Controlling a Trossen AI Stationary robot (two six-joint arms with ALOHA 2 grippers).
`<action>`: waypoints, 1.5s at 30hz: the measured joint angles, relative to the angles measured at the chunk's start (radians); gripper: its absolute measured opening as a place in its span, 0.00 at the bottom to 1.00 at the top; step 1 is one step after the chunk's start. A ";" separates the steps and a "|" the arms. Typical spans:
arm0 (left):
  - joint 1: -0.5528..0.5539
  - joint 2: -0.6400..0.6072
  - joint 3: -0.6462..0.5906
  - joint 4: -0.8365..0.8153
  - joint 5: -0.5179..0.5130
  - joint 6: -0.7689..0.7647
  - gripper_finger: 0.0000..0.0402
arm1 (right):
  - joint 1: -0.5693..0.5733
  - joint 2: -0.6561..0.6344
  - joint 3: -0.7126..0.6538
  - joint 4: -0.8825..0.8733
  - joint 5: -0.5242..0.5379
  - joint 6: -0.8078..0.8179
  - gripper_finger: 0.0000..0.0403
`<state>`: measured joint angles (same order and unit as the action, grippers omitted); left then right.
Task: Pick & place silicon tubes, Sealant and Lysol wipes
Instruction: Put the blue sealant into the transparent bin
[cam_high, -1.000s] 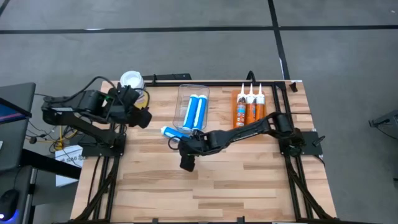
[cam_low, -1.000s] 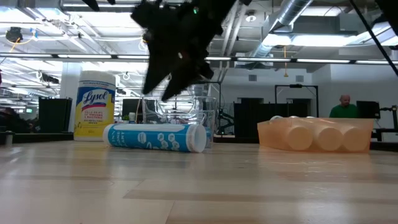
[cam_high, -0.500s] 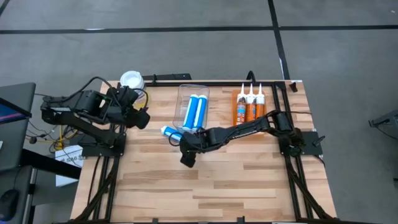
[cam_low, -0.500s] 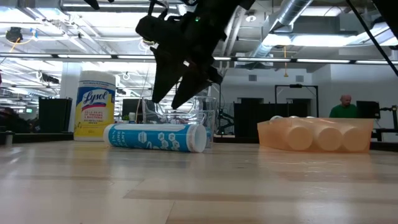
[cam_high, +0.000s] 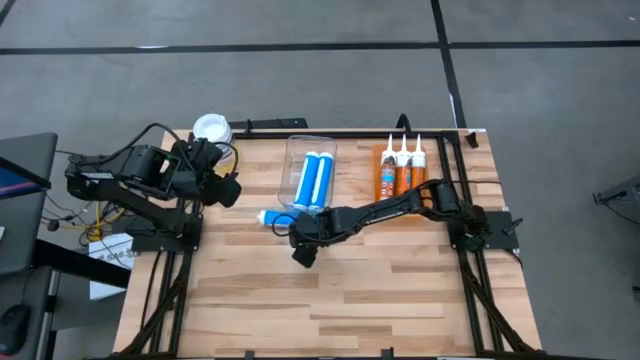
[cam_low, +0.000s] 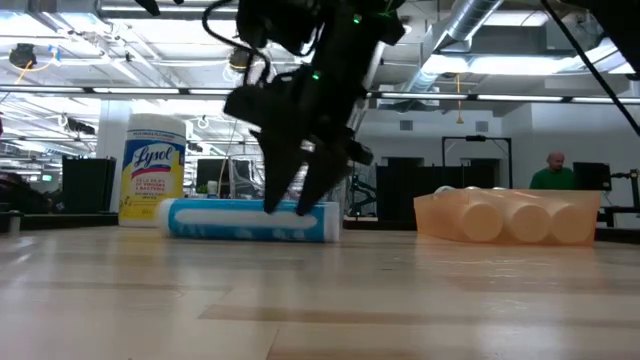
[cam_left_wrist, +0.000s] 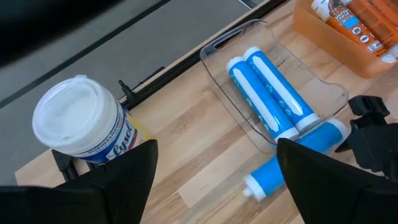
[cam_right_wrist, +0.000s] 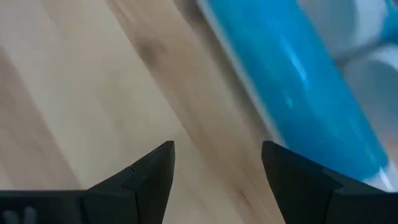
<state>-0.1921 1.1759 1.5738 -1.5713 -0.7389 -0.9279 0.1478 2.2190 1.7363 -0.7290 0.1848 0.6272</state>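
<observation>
The Lysol wipes (cam_high: 211, 129) stand upright at the far left corner of the tabletop (cam_high: 350, 300). The canister shows a round white lid in the high view and a yellow label in the low view (cam_low: 153, 168).

Just beside the canister, toward the table's middle, the left gripper (cam_high: 228, 188) waits at the left edge. Its fingers (cam_left_wrist: 118, 180) are spread wide with nothing between them. Its wrist camera faces the canister (cam_left_wrist: 84, 127) and the bin.

A clear plastic bin (cam_high: 296, 150) sits right of the left gripper, at the far edge. Two blue-and-white tubes (cam_high: 316, 179) lie side by side inside it.

A third blue tube (cam_high: 274, 217) lies flat on the tabletop, just in front of the bin's near end. Its white cap points to the left.

The right gripper (cam_high: 303, 240) is at this loose tube. The right arm reaches across from the right side of the table. In the low view the gripper (cam_low: 300, 190) comes down with its fingers set apart around the tube's (cam_low: 250, 221) right portion. In the right wrist view the fingers (cam_right_wrist: 149, 168) are open, and the tube (cam_right_wrist: 292, 87) lies just ahead of them. Contact with the tube cannot be confirmed.

At the far right, an orange tray (cam_high: 379, 200) holds three sealant cartridges (cam_high: 403, 170) lying parallel, nozzles toward the far edge. In the low view their round ends (cam_low: 520, 222) face the camera.
</observation>
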 joint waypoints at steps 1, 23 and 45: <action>0.000 0.000 0.000 0.000 0.000 0.000 0.80 | 0.000 0.004 0.003 0.020 0.001 0.004 0.58; 0.000 0.000 0.000 0.001 0.000 0.000 0.80 | -0.023 0.012 0.150 -0.050 0.047 -0.208 0.58; 0.000 0.000 0.000 0.002 0.001 0.005 0.80 | -0.030 0.100 0.136 -0.045 -0.032 -0.210 0.58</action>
<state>-0.1925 1.1759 1.5738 -1.5692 -0.7383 -0.9226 0.1175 2.3188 1.8721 -0.7738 0.1529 0.4175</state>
